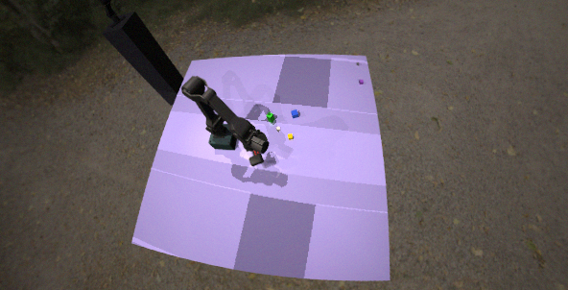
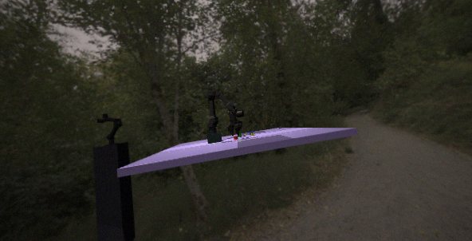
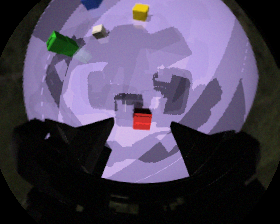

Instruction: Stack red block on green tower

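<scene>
The red block point(image 3: 143, 120) point(image 2: 235, 137) lies on the purple table top, small, just ahead of my fingers in the wrist view. My gripper point(image 3: 143, 121) point(image 1: 259, 157) is open and empty, pointing down, hanging right over the red block with a dark finger on either side of it. The green tower point(image 3: 62, 43) point(image 1: 271, 117) stands upright, farther out; it is at the upper left in the wrist view.
A blue block point(image 1: 295, 113), a yellow block point(image 1: 290, 136) point(image 3: 140, 11) and a small white block point(image 1: 278, 129) point(image 3: 99, 30) lie near the tower. A tiny purple block point(image 1: 361, 82) sits at the far corner. A black stand point(image 1: 139, 56) rises behind the table.
</scene>
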Tool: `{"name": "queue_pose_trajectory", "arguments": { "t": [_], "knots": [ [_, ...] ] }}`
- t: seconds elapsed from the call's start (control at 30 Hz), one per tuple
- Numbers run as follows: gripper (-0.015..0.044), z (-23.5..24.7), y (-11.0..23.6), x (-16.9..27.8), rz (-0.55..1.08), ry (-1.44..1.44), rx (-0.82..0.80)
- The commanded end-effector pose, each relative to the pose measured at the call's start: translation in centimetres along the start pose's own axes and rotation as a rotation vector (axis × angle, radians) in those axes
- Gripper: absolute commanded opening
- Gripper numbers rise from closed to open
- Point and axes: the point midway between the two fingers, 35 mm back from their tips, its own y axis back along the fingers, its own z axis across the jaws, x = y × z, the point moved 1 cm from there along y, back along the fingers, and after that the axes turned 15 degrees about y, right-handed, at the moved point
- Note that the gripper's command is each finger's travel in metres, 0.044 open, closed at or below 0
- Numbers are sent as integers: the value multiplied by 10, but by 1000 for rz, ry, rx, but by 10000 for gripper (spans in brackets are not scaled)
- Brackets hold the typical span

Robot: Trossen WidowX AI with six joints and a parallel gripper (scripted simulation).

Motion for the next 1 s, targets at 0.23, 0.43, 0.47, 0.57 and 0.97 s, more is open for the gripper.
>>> {"name": "queue_pose_trajectory", "arguments": {
  "t": [0.23, 0.43, 0.47, 0.57, 0.97],
  "knots": [
    [440, 1, -19, 0, -3, -3, -2],
    [440, 2, -23, 0, -3, -3, -2],
    [440, 2, -23, 0, -3, -3, -2],
    [440, 2, -23, 0, -3, -3, -2],
    [335, 2, -22, 0, -3, -3, -2]
  ]
}}
